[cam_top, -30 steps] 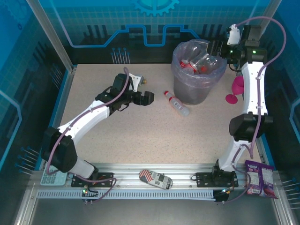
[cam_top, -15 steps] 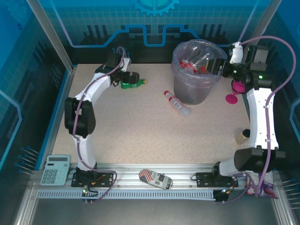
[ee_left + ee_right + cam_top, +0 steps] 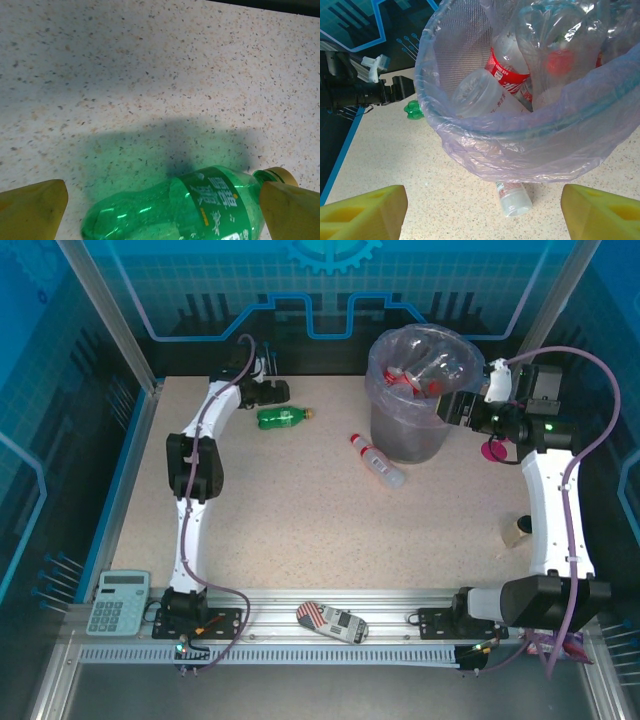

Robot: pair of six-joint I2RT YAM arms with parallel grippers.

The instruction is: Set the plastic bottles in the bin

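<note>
From the top camera, the bin stands at the worktop's one o'clock, with red-labelled bottles heaped inside its lilac liner. A clear bottle lies just beside the bin's base at its seven o'clock. A green bottle lies on its side at the worktop's eleven o'clock. The left gripper sits close at that bottle's eleven o'clock, and the right gripper is by the bin's rim at three o'clock. On the left wrist camera the jaws are spread wide, with the green bottle lying between the yellow pads. On the right wrist camera the jaws stand wide with nothing gripped. The bin is at twelve o'clock, and the clear bottle pokes out beneath it.
</note>
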